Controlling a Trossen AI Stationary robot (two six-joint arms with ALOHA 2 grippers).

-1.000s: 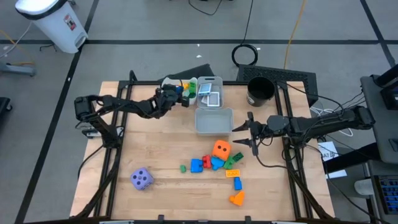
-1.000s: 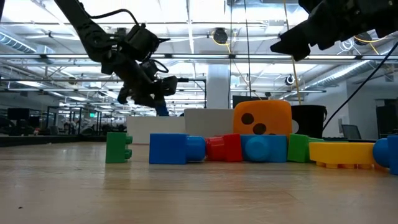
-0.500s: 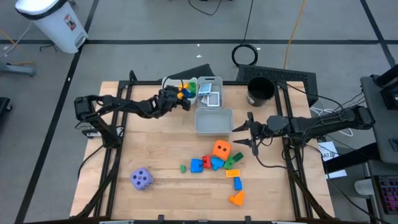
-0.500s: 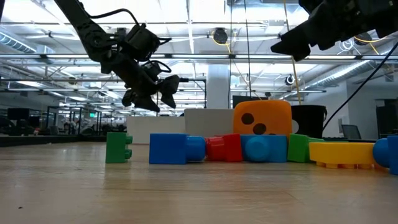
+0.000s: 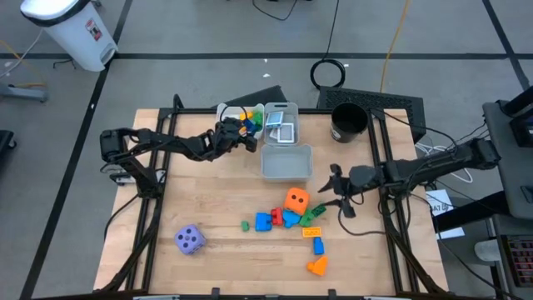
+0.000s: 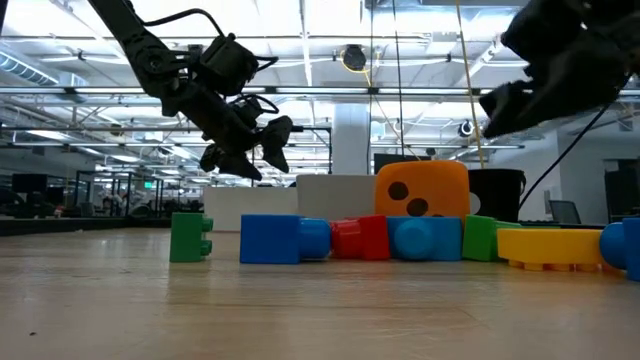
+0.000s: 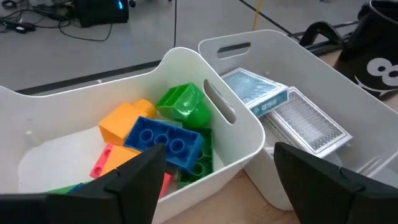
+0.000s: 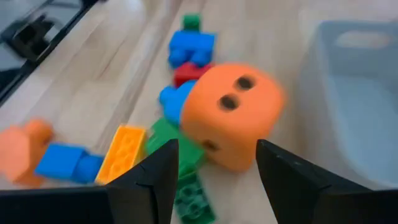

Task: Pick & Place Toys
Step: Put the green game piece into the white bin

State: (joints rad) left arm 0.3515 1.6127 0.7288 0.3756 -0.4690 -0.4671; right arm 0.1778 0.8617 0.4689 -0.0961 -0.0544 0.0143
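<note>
- The left gripper (image 5: pixel 247 142) is held with fingers spread and empty, above the white bin (image 7: pixel 249 134) at upper centre of the high view, where blue (image 7: pixel 163 140), green (image 7: pixel 185 104) and orange (image 7: pixel 123 121) blocks lie.
- The right gripper (image 5: pixel 335 194) is partly open, right of centre, just beside the orange die (image 5: pixel 296 200).
- Loose blocks (image 5: pixel 275 220) are clustered below that die.
- The purple die (image 5: pixel 190 240) is seen at lower left.
- Picture cards (image 7: pixel 292 109) are held in the neighbouring bin (image 7: pixel 348 93).

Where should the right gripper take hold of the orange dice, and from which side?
Grip the orange dice across two opposite flat faces, coming from above. Blocks crowd its lower sides, but its top is free. The open right gripper is already beside it.
</note>
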